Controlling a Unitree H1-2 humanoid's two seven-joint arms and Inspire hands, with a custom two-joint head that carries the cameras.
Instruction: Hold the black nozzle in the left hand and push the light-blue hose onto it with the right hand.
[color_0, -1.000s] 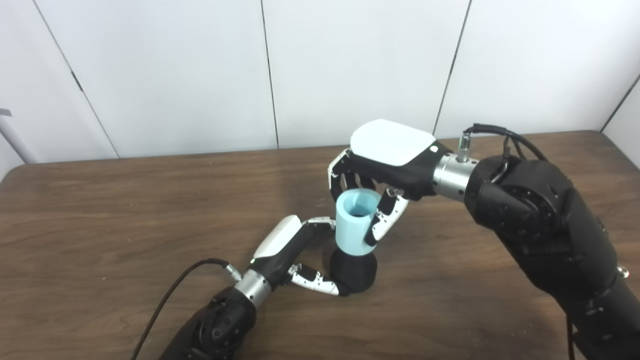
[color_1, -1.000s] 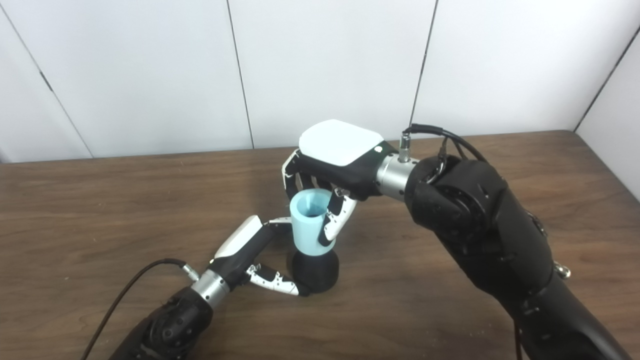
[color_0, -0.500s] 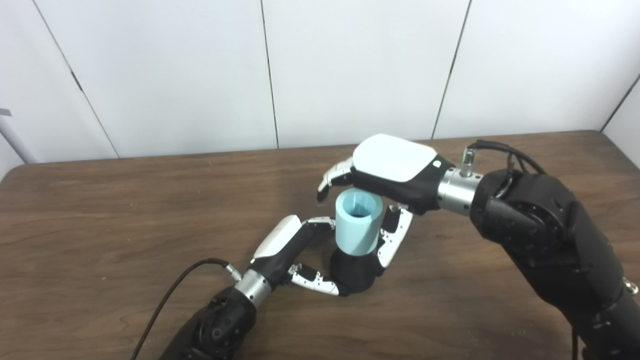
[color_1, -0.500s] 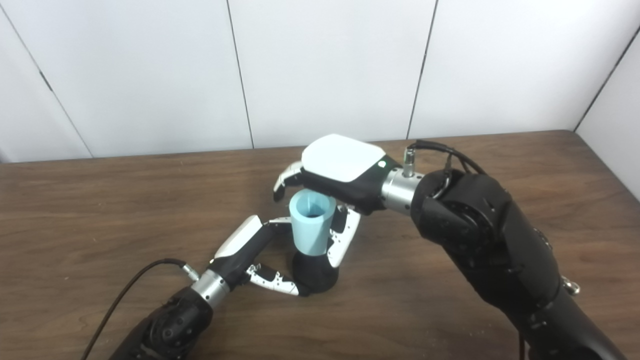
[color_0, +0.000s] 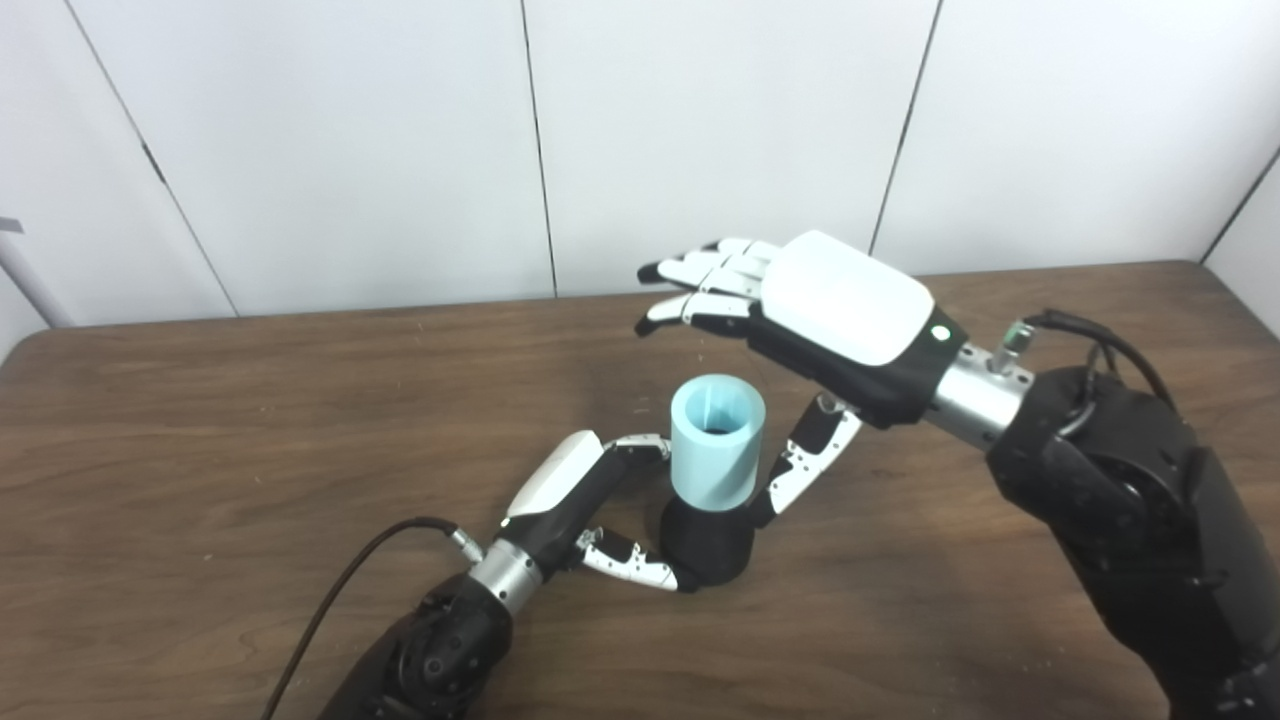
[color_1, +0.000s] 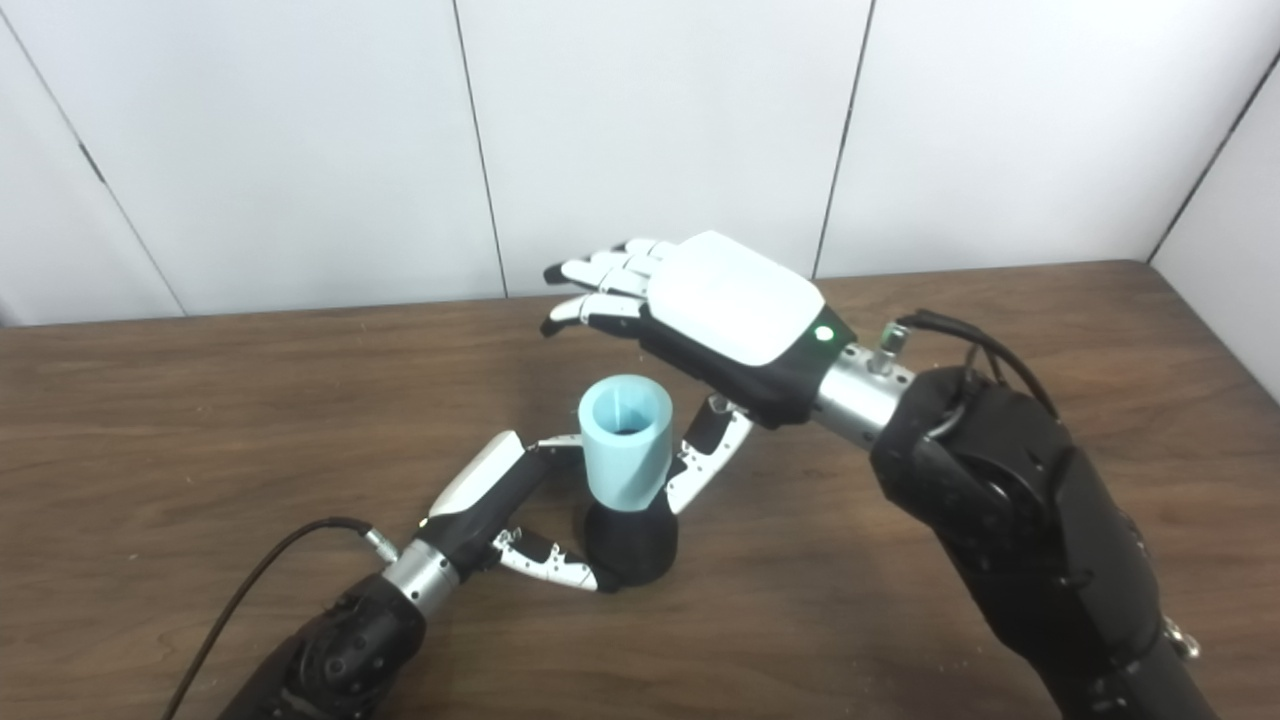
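Note:
The black nozzle (color_0: 708, 543) stands upright on the wooden table (color_0: 200, 420). The light-blue hose (color_0: 715, 440) sits on top of it, open end up. My left hand (color_0: 580, 500) is shut on the nozzle's base, thumb in front and fingers behind. My right hand (color_0: 820, 320) hovers above and to the right of the hose, open, fingers stretched out flat to the left. Its thumb (color_0: 800, 465) hangs down beside the hose's right side. The same scene shows in the right eye view, with the hose (color_1: 625, 440) and right hand (color_1: 720, 310).
A black cable (color_0: 340, 600) runs from my left wrist across the table's front. The white panelled wall (color_0: 400, 150) stands behind the table's far edge.
My right hand has let go of the hose, opened its fingers and lifted up and to the right. The hose stays on the nozzle. The left hand has not moved.

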